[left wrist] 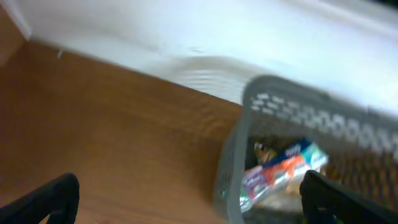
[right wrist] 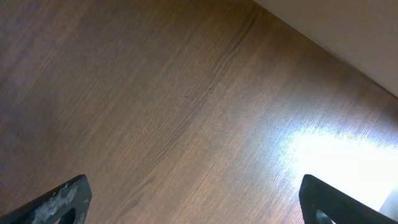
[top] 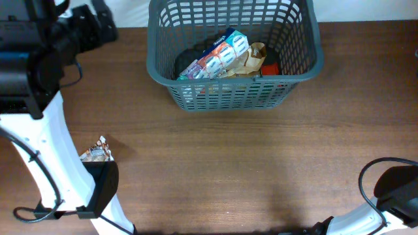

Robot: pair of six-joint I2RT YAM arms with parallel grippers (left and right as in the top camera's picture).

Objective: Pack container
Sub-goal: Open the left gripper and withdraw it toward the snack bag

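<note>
The container (top: 228, 98) stands upright at the far middle of the table (top: 261, 163). Its mouth faces up and its long axis runs left to right across your overhead view.

Well to the container's left, toward the near edge, a small snack packet (top: 96, 151) lies on the wood, partly hidden by the left arm (top: 46, 156). Your left gripper (left wrist: 189, 202) is left of the container. Its fingers are spread wide with nothing between them, and its wrist view shows the container's left corner (left wrist: 233, 162).

Inside the container, a blue-and-white box (top: 219, 55) lies on a diagonal. A brown paper packet (top: 253, 59) touches its right side, and a red item (top: 271, 68) is just beyond that.

Your right gripper (right wrist: 196, 202) is off to the container's right and toward the near edge. Its fingers are also wide apart over bare wood and grasp nothing.
</note>
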